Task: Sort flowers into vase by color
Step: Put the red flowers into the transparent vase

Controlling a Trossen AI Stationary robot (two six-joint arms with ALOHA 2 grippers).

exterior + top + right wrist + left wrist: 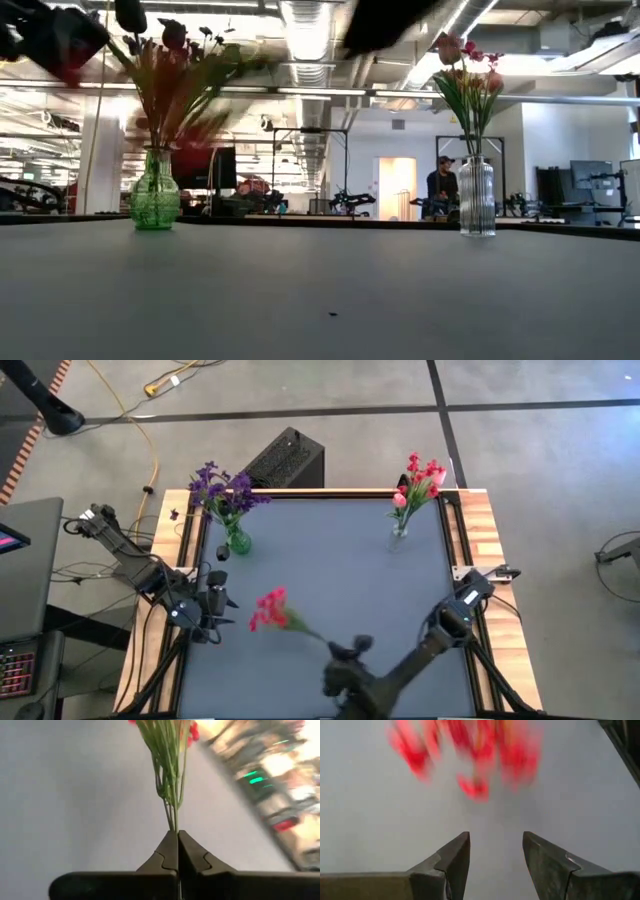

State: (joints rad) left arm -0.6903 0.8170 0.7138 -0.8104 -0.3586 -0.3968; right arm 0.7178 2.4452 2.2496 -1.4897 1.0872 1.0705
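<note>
Right gripper (177, 836): fingers pressed together on the red spray's (270, 610) stem, so it can be carried.
Left gripper (495, 851): fingers spread, moving nearby.
Likely destination: clear vase (399, 535), red and pink blooms held there.

Dark grey tabletop (340, 570), wood side rails (490, 550). Grey concrete floor (540, 450), yellow cable (130, 410) snaking across it, black box (285, 460) behind the table. Beyond: open workshop, exposed ceiling ducts (310, 30), strip lights, person seated (440, 185) by a bright doorway (393, 187).
</note>
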